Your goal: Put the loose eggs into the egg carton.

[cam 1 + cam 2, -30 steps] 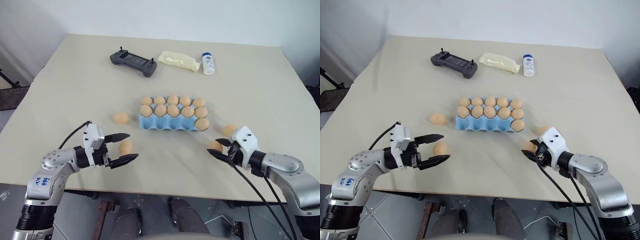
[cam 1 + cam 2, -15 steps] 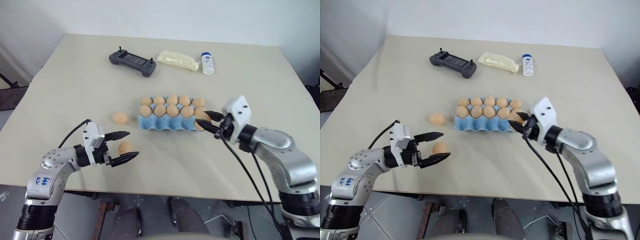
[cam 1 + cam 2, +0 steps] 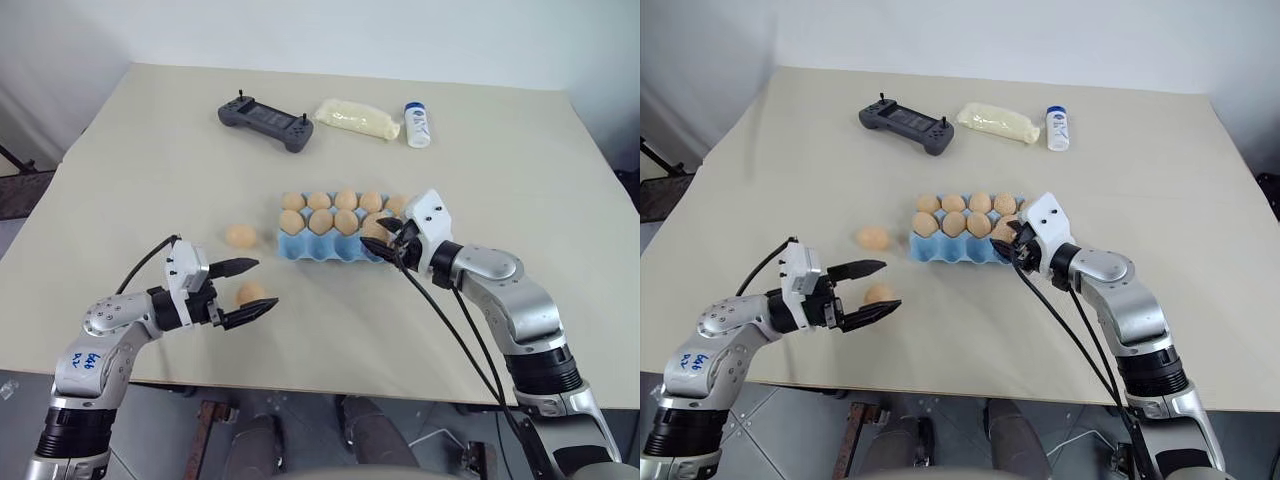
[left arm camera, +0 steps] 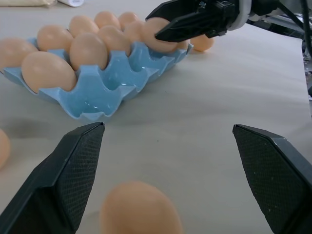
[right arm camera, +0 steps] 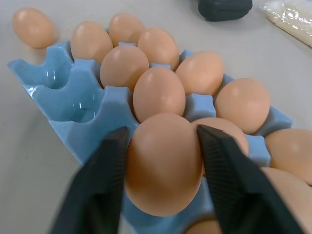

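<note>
Holding one egg (image 5: 163, 163) pinched in my right gripper (image 3: 392, 240), I hang over the egg carton's (image 3: 330, 249) near row, its empty cups directly below. My left gripper (image 3: 243, 292) gapes above a loose egg (image 3: 251, 293) on the table (image 3: 150, 160).

It looked like a robotics lab or test room: a plain beige desk (image 3: 150, 180) stood against a bare white wall (image 3: 330, 35), with a dark grey gamepad controller (image 3: 266, 121) near its far edge and grey tiled floor (image 3: 170, 440) below its near edge.
</note>
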`<state>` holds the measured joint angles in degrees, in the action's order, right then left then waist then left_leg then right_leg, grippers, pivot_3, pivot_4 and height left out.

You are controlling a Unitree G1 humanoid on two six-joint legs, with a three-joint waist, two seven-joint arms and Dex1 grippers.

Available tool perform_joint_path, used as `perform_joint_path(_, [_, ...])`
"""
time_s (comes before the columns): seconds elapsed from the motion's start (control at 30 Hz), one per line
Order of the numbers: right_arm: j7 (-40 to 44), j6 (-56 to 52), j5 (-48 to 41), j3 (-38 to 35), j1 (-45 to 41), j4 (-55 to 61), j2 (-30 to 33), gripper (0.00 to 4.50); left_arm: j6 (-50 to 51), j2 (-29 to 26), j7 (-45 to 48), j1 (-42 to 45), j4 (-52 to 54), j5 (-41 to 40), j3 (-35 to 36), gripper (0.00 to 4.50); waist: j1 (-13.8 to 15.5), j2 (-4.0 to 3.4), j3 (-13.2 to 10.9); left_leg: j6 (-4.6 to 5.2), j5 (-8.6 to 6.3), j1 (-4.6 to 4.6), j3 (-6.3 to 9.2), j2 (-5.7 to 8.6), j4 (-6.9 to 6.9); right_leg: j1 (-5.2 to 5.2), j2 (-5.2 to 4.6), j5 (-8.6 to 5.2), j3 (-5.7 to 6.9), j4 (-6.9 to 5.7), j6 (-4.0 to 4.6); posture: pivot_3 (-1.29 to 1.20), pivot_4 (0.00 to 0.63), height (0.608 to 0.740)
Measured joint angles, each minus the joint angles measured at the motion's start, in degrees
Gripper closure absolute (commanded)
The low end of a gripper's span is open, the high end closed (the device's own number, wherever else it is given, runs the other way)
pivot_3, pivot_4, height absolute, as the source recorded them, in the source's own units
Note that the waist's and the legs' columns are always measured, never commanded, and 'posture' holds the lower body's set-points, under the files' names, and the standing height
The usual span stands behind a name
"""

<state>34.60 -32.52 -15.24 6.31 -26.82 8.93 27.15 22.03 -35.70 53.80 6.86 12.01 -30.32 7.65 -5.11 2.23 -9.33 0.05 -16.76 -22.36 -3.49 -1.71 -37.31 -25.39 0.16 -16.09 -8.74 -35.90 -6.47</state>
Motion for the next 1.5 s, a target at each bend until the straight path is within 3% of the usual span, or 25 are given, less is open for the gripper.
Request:
perform_joint_path(0.1, [0.81, -0.06, -0.04, -0.03, 0.04, 0.56, 0.28, 0.02, -0.02, 0.13, -0.15, 0.01, 0.00, 0.00, 0.29, 0.00, -0.02, -0.01, -0.01, 0.00, 0.00, 0.02, 0.01, 0.00, -0.01, 0.00, 0.02, 0.00, 0.01, -0.06, 0.00, 0.00, 0.150, 0.740])
perform_joint_path(0.33, [2.88, -1.31, -2.07, -2.78, 2.12, 6.89, 4.02, 0.02, 0.02, 1.43, -0.50, 1.67, -0.03, -0.02, 0.22, 0.00, 0.20, -0.03, -0.02, 0.00, 0.00, 0.00, 0.02, 0.01, -0.02, 0.01, 0.00, 0.00, 0.03, -0.01, 0.00, 0.00, 0.150, 0.740])
perform_joint_path(0.5, [4.17, -1.76, -4.08, -7.71, 9.17, 10.26, 7.84, 0.02, 0.03, 1.92, -0.41, 1.88, -0.22, -0.02, -0.07, 0.00, 0.33, -0.02, -0.02, 0.00, 0.00, -0.04, 0.05, 0.03, -0.02, 0.01, -0.01, 0.00, 0.05, 0.02, 0.00, 0.00, 0.150, 0.740])
perform_joint_path(0.97, [10.18, -4.35, -7.49, -26.21, 25.95, 11.75, 22.15, 0.02, 0.02, 2.00, 0.42, 3.66, -1.49, 0.00, -1.54, 0.00, 0.33, -0.03, -0.02, 0.01, 0.01, 0.11, -0.02, 0.02, -0.12, 0.18, 0.14, 0.00, -0.04, 0.01, -0.01, 0.00, 0.150, 0.740])
perform_joint_path(1.23, [11.02, -5.08, -7.53, -29.22, 29.86, 10.95, 23.00, 0.02, 0.02, 1.91, 0.90, 3.86, -1.54, 0.01, -1.55, 0.00, 0.17, -0.03, -0.03, 0.02, 0.01, 0.22, -0.07, 0.02, -0.24, 0.30, 0.18, 0.00, -0.11, -0.03, 0.00, 0.00, 0.150, 0.740])
perform_joint_path(1.5, [7.48, -2.27, -7.15, -23.98, 22.22, 6.85, 16.01, 0.02, 0.02, 1.95, 0.78, 4.24, -1.55, 0.05, -1.59, 0.00, 0.18, -0.04, -0.04, 0.02, 0.01, 0.26, -0.06, 0.04, -0.35, 0.44, 0.17, 0.01, -0.11, 0.02, -0.02, 0.00, 0.150, 0.740])
